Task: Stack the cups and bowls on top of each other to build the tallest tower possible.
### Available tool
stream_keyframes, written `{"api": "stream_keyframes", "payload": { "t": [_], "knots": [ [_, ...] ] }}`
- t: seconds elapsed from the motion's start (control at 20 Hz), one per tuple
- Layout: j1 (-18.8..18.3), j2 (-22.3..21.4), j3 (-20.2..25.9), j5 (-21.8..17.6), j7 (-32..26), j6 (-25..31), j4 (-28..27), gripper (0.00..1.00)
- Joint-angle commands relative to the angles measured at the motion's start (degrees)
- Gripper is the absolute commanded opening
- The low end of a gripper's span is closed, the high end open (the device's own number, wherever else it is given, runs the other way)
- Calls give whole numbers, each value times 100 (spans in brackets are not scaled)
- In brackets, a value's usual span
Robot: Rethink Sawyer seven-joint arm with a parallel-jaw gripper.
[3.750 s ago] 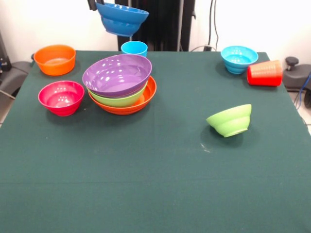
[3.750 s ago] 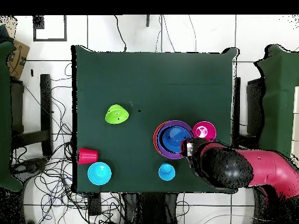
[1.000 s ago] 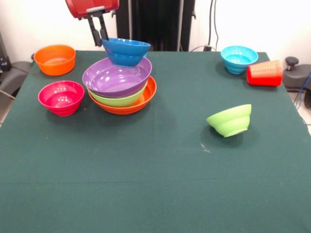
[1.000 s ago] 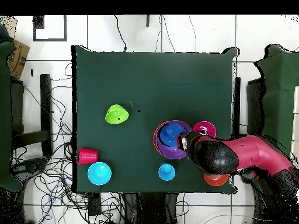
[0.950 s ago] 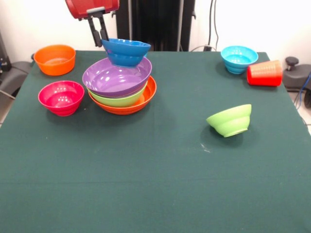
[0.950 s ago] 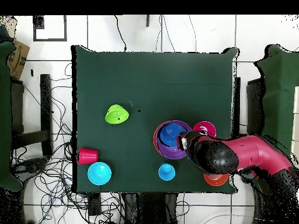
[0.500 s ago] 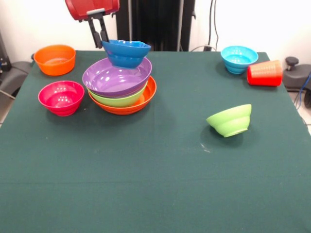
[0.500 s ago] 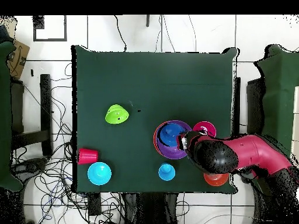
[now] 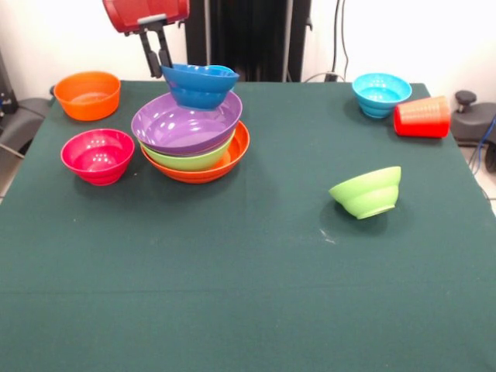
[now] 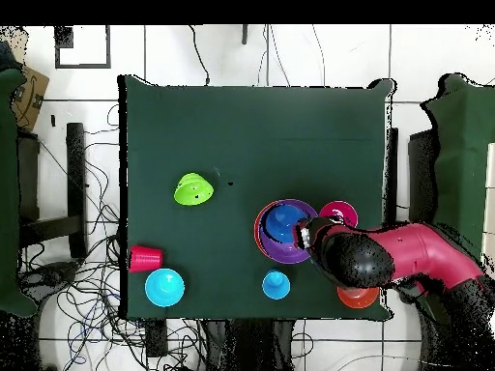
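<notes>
The tower is a large orange bowl (image 9: 232, 155), a lime green bowl (image 9: 194, 160) and a purple bowl (image 9: 186, 122), nested at the table's left. A dark blue bowl (image 9: 200, 85) is held over the purple bowl's middle, slightly tilted. My gripper (image 9: 159, 60) is shut on its left rim; in the overhead view the gripper (image 10: 307, 235) sits beside the dark blue bowl (image 10: 280, 224). The light blue cup (image 10: 276, 283) stands upright and is hidden in the front view. The red cup (image 9: 422, 116) lies on its side at the right.
A small orange bowl (image 9: 87, 94) and a magenta bowl (image 9: 97, 155) sit left of the tower. A light blue bowl (image 9: 381, 93) stands by the red cup. A small lime green bowl (image 9: 366, 192) lies tilted right of centre. The arm (image 10: 406, 256) covers part of the small orange bowl (image 10: 358, 298).
The dark blue bowl has come down from high above the tower towards the purple bowl. Over the last second it has tilted slightly and its rim looks a little bent.
</notes>
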Motion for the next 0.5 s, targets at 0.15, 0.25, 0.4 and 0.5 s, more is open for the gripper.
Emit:
{"api": "stream_keyframes", "payload": {
  "t": [0.15, 0.25, 0.4, 0.5],
  "knots": [
    [251, 260, -434, -715, -553, -217, -180, 0],
    [294, 303, -495, -825, -513, -245, -202, 0],
    [303, 335, -508, -829, -520, -212, -243, 0],
    [313, 307, -492, -813, -513, -189, -251, 0]
  ]
}}
